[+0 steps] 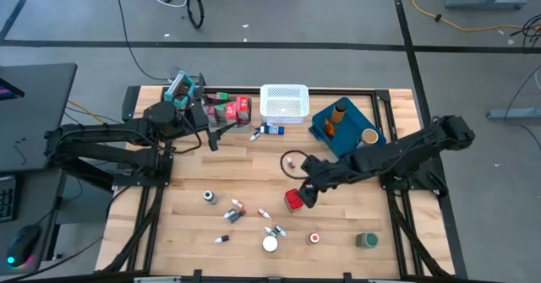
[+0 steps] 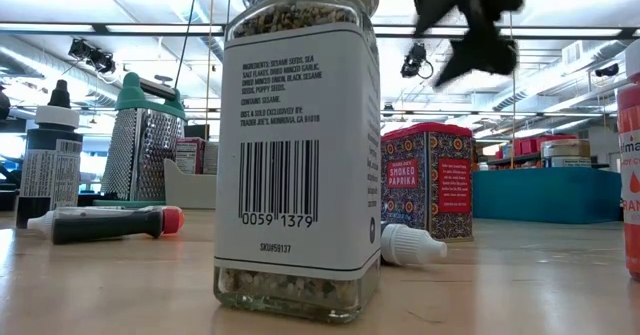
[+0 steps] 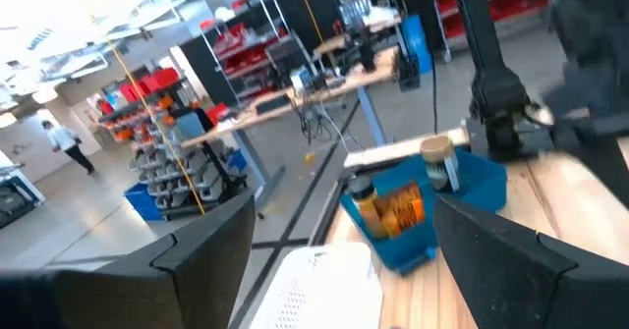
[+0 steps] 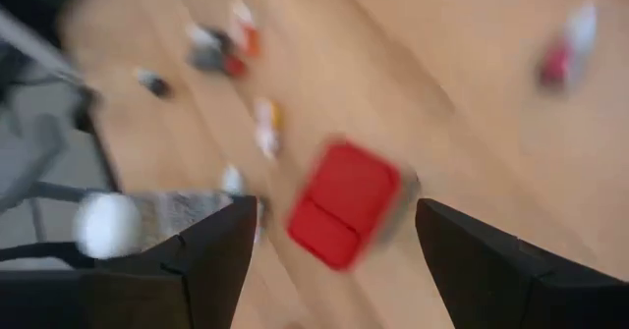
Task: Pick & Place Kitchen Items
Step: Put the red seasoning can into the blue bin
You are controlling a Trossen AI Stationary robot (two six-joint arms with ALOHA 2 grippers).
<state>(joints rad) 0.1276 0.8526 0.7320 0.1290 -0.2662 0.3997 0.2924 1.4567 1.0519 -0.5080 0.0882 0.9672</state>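
Observation:
A red square tin (image 1: 293,200) stands upright on the wooden table, right of centre; the low view shows it as the red paprika tin (image 2: 427,180). My right gripper (image 1: 306,192) hangs open just above it, slanting down, touching nothing. In the right wrist view the tin's red top (image 4: 344,216) lies below the gap of that gripper (image 4: 334,211). My left gripper (image 1: 213,139) is held level and open above the table's far left part, empty; its wrist view (image 3: 339,221) looks toward the blue tray (image 3: 462,187). Small bottles and tubes (image 1: 234,211) lie near the front edge.
A white mesh basket (image 1: 283,101) stands at the far middle and a blue tray (image 1: 319,122) holding jars at the far right. Red cartons (image 1: 237,109) and a grater (image 1: 182,87) sit far left. A seasoning jar (image 2: 298,145) and a green-lidded jar (image 1: 366,240) stand near the front.

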